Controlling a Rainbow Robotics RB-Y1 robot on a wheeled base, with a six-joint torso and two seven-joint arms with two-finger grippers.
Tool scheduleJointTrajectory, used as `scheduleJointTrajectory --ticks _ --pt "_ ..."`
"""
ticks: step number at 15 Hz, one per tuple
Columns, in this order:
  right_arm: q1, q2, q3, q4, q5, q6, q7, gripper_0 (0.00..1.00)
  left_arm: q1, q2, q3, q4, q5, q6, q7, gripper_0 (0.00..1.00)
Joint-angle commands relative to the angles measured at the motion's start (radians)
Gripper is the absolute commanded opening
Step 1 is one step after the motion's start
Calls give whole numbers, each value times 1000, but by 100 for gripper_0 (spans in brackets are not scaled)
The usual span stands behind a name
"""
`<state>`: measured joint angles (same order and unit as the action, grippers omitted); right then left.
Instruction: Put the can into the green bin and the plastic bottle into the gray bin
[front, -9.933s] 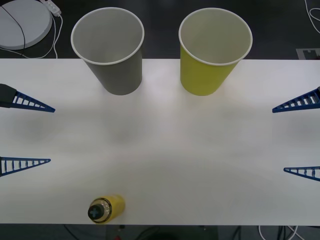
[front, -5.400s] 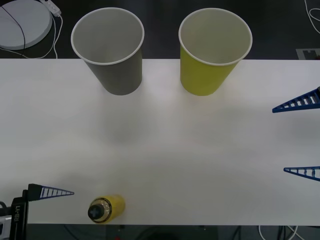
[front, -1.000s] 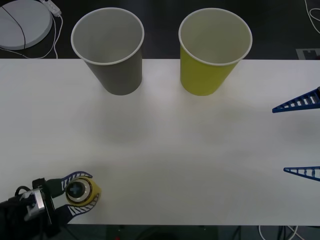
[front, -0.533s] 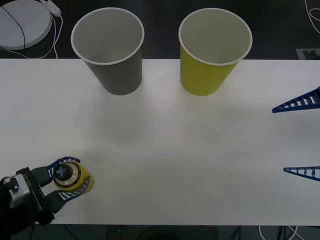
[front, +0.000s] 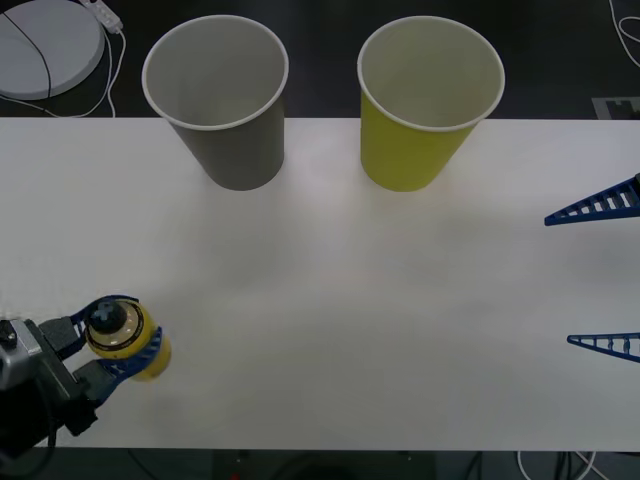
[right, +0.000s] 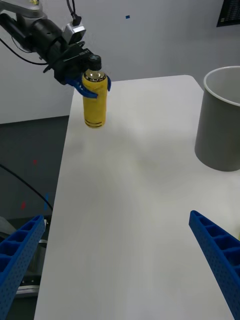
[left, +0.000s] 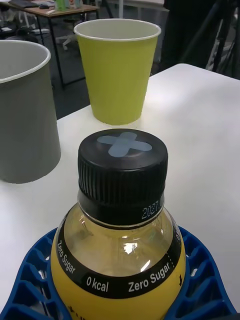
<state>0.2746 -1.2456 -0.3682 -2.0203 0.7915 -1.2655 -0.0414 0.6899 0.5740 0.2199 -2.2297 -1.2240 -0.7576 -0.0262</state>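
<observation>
The plastic bottle (front: 120, 338), yellow-labelled with a black cap, is held upright near the table's front left corner by my left gripper (front: 132, 332), whose blue fingers (left: 30, 280) are shut round its body. From the right wrist view the bottle (right: 95, 102) hangs a little above the table. The gray bin (front: 222, 100) stands at the back left and the green bin (front: 425, 100) at the back right, both upright. My right gripper (front: 558, 280) rests open at the table's right edge. The can is out of view.
The white table (front: 350, 320) stretches between the bottle and the bins. A white round disc (front: 40, 40) with a cable lies on the floor behind the table's back left corner. Cables lie on the floor at the front right.
My left gripper closed on the standing bottle, kept it upright, and has carried it leftward and slightly back over the last second. The right arm has not moved.
</observation>
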Motion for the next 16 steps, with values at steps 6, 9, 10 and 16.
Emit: scheduleJointTrajectory --ticks 6,9,10,16 --pt "0 0 0 0 0 0 0 100 10 14 96 -117 -201 29 345 0" --pt "0 0 0 0 0 0 0 100 -21 32 128 -126 -252 29 443 0" --pt "0 0 0 0 0 0 0 100 -38 38 134 -126 -273 29 477 0" --pt "0 0 0 0 0 0 0 100 -102 118 174 -125 -350 26 657 0"
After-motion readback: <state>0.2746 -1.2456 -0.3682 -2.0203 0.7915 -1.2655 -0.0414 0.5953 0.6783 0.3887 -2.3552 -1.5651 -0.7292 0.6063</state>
